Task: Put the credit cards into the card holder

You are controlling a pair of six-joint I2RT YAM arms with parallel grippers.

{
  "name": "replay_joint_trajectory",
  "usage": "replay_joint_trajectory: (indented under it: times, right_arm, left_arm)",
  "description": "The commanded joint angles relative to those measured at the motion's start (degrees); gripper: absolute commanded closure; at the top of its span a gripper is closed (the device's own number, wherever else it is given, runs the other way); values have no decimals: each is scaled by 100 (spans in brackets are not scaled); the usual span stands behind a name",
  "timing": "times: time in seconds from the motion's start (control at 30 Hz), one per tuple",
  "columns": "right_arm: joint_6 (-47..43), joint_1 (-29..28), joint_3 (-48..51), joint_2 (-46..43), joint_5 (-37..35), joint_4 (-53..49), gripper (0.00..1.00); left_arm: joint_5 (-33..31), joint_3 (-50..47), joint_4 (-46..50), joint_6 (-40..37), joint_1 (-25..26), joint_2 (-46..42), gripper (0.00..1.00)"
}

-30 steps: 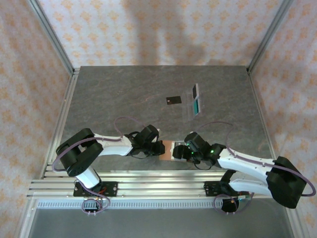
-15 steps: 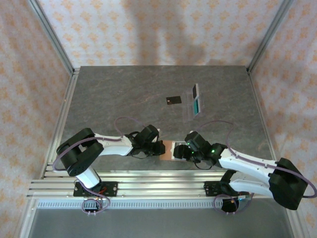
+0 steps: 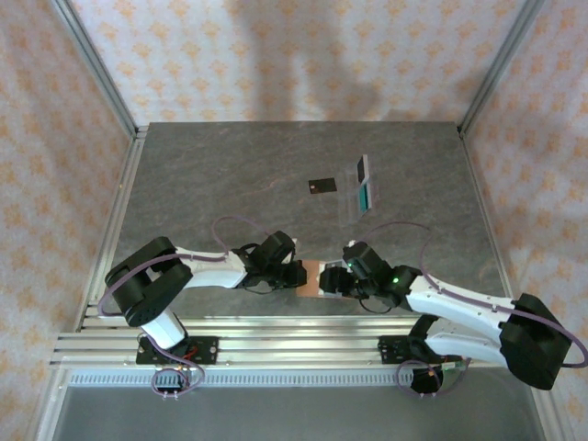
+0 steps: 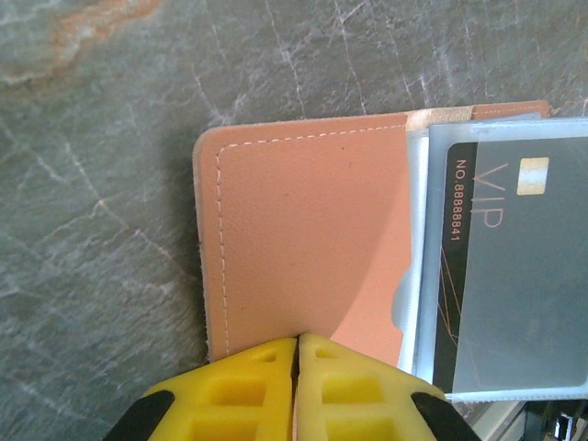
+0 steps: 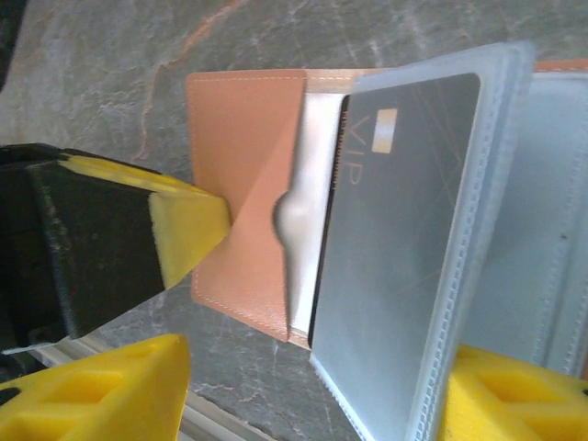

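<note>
Left pincer (image 3: 299, 274) and right pincer (image 3: 333, 280) flank the card holder (image 4: 294, 248) closely. Beyond, the bench (image 3: 202, 175) lies open up to the black card (image 3: 322, 186).

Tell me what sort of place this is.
Likely a robot data-collection cell, not a home: grey stone-look tabletop fenced by aluminium frame posts, hung with peach-patterned cloth walls.

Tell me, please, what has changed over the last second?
The right gripper edged slightly left, toward the open card holder. Nothing was gripped or released. The left gripper stays shut on the holder's cover; the black card and teal card lie unmoved.
</note>
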State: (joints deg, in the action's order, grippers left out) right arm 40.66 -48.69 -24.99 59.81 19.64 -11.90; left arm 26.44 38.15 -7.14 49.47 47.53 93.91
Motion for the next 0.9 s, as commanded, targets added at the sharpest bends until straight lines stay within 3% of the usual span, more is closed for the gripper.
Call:
replay_joint_trajectory:
  times: [0.0, 0.4, 0.87]
  right_arm:
    - [-223, 31, -135, -26, 226, 319, 36]
    - [-278, 32, -101, 218, 692, 1048, 37]
    - [-331, 35, -112, 369, 427, 935, 44]
  left_arm:
    - [-156, -175, 732, -26, 15, 317, 90]
    - [-112, -280, 476, 180, 14, 186, 90]
    - [-144, -753, -85, 770, -246, -505, 80]
